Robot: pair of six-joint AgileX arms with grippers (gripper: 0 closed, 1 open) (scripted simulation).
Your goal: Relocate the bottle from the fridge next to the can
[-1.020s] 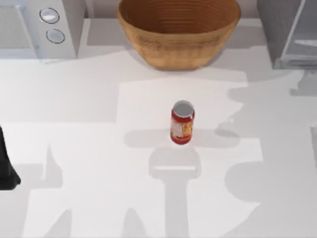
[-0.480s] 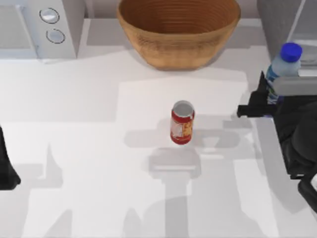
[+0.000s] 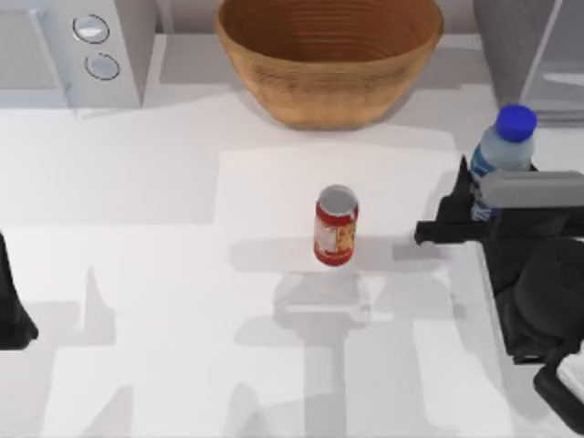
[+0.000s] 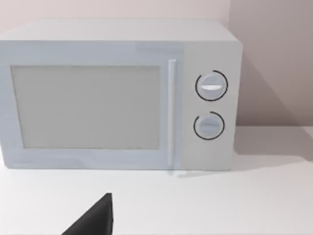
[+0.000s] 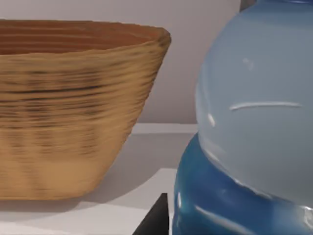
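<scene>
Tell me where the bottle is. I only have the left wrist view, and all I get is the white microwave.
Observer: The bottle is outside the fridge, at the table's right side in the top view, gripped by the right claw.
Operator: Where is it relative to the can?
Observer: The can stands upright mid-table. The bottle is to its right, with a clear gap between them.
Operator: Anything in the way?
Observer: No. The woven bowl sits at the back behind the can, and the left arm is parked at the left edge.
</scene>
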